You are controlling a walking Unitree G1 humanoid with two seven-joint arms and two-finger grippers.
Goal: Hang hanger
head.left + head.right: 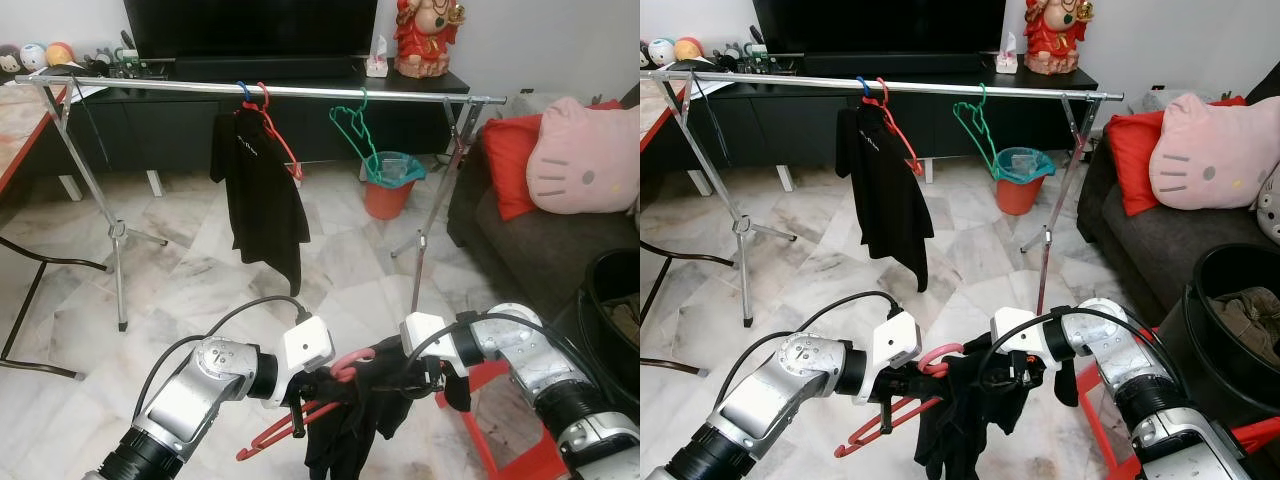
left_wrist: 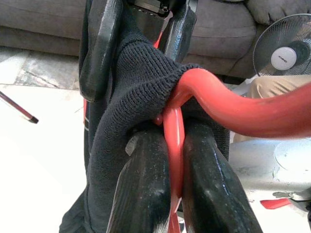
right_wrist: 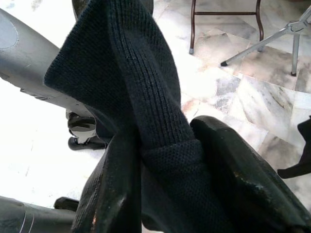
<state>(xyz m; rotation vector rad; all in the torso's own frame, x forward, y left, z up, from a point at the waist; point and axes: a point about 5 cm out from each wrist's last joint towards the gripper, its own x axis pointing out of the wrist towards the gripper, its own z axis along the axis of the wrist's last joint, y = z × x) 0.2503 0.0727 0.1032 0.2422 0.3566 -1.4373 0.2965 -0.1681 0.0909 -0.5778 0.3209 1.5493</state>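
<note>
A glossy marble-tile floor (image 1: 210, 270) with grey veining fills the middle of the frame. Across the upper part runs a thin metal clothes rail (image 1: 300, 92) on splayed tripod legs; a black shirt (image 1: 262, 190) hangs from it on a hanger, and 1 empty green wire hanger (image 1: 354, 128) hangs further right. Behind stands a dark TV cabinet (image 1: 200, 110), with an orange bin (image 1: 388, 186) lined in teal on the floor and a dark fabric sofa (image 1: 520, 240) with a pink cushion (image 1: 582, 162) at right.

At lower centre, the left gripper (image 2: 176, 160) is clamped narrowly on the smooth red plastic hanger (image 1: 290, 420), which is draped in a ribbed black knit garment (image 1: 350, 425). The right gripper (image 3: 165, 184) pinches a fold of that same garment just beside it.
</note>
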